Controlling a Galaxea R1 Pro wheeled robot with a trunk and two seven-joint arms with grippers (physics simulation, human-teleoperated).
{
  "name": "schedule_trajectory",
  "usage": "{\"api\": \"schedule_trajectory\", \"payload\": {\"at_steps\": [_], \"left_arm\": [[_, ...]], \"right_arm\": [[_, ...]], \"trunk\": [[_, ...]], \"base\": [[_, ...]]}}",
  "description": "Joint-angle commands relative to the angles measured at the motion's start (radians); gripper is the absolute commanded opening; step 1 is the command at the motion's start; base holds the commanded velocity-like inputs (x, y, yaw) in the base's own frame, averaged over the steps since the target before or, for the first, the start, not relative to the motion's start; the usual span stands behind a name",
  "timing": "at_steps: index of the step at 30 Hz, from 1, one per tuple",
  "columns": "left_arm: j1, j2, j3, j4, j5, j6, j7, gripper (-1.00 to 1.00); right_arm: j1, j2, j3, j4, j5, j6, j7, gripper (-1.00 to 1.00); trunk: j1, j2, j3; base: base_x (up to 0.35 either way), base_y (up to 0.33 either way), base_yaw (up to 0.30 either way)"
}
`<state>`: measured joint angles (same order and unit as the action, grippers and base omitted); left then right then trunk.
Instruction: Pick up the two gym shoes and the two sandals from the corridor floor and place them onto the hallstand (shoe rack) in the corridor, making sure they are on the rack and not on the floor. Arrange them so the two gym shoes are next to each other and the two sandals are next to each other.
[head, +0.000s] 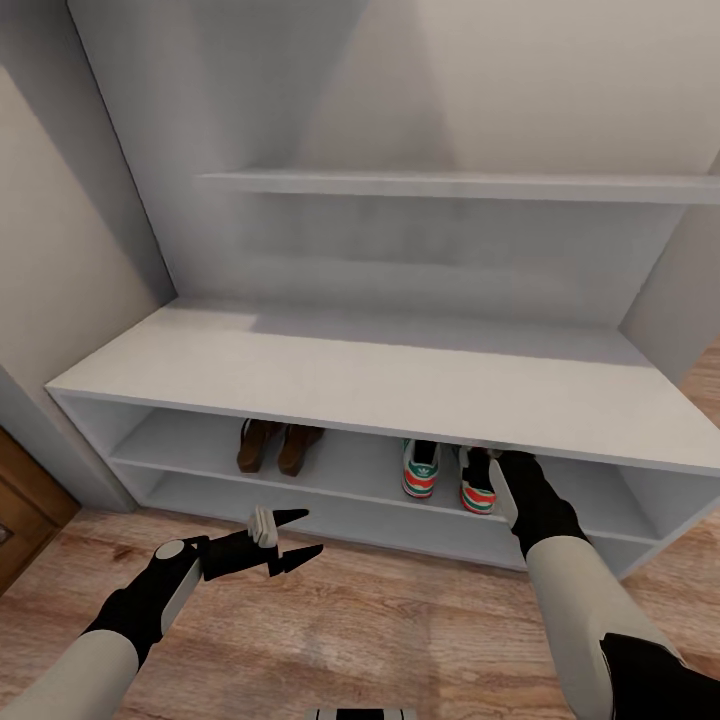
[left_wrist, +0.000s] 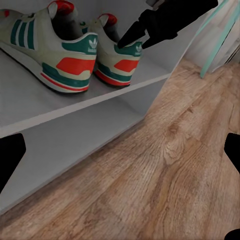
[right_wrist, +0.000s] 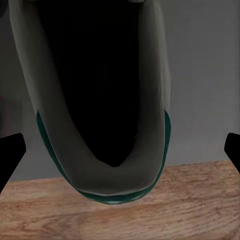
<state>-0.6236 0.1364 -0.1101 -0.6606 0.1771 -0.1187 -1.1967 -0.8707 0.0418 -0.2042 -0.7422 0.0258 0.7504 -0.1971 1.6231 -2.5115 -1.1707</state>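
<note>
On the hallstand's (head: 330, 375) middle tier, the two brown sandals (head: 280, 446) stand side by side at the left. The two gym shoes (head: 422, 470) stand side by side at the right, heels outward (left_wrist: 75, 55). My right gripper (head: 497, 468) reaches under the top board to the heel of the right-hand gym shoe (head: 478, 488). It is open, and its wrist view looks straight down into that shoe's dark opening (right_wrist: 100, 80). My left gripper (head: 308, 532) hangs open and empty over the corridor floor (head: 380, 630), in front of the sandals.
A floating shelf (head: 460, 185) spans the back panel above the bench. A beige wall and a wooden door panel (head: 25, 510) stand at the left. The lower tier (left_wrist: 60, 145) of the bench lies just above the floor.
</note>
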Motion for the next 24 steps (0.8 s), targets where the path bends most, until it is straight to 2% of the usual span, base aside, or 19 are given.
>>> {"api": "schedule_trajectory", "payload": {"at_steps": [1,9,24], "left_arm": [[-0.001,0.002,-0.007,0.001,0.007,-0.01,0.002,1.0],[-0.001,0.002,-0.007,0.001,0.007,-0.01,0.002,1.0],[0.004,0.002,-0.007,0.001,0.007,-0.01,-0.001,1.0]], "right_arm": [[-0.001,0.001,-0.003,-0.001,0.002,0.004,-0.001,1.0],[-0.001,0.001,-0.004,-0.002,0.002,0.004,-0.001,1.0],[-0.001,0.001,-0.003,0.0,0.0,-0.044,0.001,1.0]], "trunk": [[0.0,0.0,-0.001],[0.0,0.0,-0.001],[0.0,0.0,-0.001]], "base": [[0.0,0.0,0.0],[0.0,0.0,0.0],[0.0,0.0,0.0]]}}
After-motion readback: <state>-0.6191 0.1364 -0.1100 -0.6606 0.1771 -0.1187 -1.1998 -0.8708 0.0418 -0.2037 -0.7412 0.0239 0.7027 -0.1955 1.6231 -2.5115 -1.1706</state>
